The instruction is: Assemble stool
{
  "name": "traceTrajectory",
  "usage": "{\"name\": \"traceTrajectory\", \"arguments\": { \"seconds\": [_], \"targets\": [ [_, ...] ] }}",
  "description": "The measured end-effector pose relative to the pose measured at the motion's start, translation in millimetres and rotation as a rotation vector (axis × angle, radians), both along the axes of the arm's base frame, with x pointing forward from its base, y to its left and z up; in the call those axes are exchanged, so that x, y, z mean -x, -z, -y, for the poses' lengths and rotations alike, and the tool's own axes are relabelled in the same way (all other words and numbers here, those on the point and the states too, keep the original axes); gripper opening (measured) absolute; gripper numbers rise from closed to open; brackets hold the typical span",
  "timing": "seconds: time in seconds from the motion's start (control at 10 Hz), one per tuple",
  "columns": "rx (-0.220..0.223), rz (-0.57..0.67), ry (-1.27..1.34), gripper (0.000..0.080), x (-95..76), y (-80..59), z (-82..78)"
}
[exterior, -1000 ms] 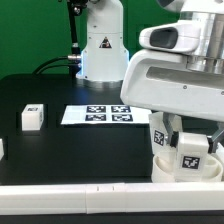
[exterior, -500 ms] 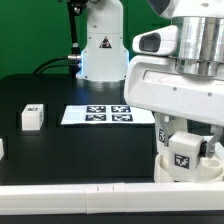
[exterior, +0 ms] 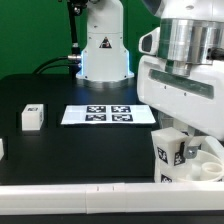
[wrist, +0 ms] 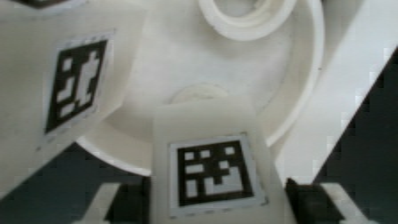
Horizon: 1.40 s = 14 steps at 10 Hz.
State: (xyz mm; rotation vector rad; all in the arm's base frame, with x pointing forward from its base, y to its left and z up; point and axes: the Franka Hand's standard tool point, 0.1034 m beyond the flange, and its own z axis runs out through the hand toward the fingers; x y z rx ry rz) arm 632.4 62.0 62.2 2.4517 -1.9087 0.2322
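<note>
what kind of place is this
Probably a robotics lab bench: an arm base behind a black table, a marker board lying on it, and a tagged white leg set out.

Claw (wrist: 217,198) grips a tagged leg (wrist: 214,165) above the seat (wrist: 134,125).

Marker board (exterior: 108,114) mid-table, before robot base (exterior: 103,45). Loose leg (exterior: 32,117) on table (exterior: 60,150), exterior view's left of it. Seat (exterior: 200,172) front, exterior view's right; first leg (wrist: 214,170) on it, second leg (wrist: 71,85) in claw above it.
</note>
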Motion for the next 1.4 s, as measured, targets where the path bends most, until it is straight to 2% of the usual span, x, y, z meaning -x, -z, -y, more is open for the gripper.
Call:
{"name": "traceTrajectory", "arguments": {
  "seconds": [0.2, 0.4, 0.5, 0.6, 0.7, 0.8, 0.9, 1.4],
  "targets": [
    [0.007, 0.005, 0.099, 0.035, 3.5, 0.2, 1.4],
    [0.01, 0.004, 0.092, 0.035, 3.8, 0.8, 1.4],
    [0.007, 0.009, 0.079, 0.0443, 3.0, -1.0, 1.9],
    [-0.015, 0.027, 0.055, 0.0572, 3.3, -12.3, 4.6],
    [-0.046, 0.043, 0.041, 0.0625, 9.7, -28.9, 9.4],
    [-0.054, 0.046, 0.033, 0.0645, 17.5, -38.3, 8.9],
    [-0.057, 0.048, 0.026, 0.0645, 20.1, -40.2, 3.7],
    [-0.047, 0.04, -0.034, 0.0649, 20.8, -36.4, 4.7]
  ]
}}
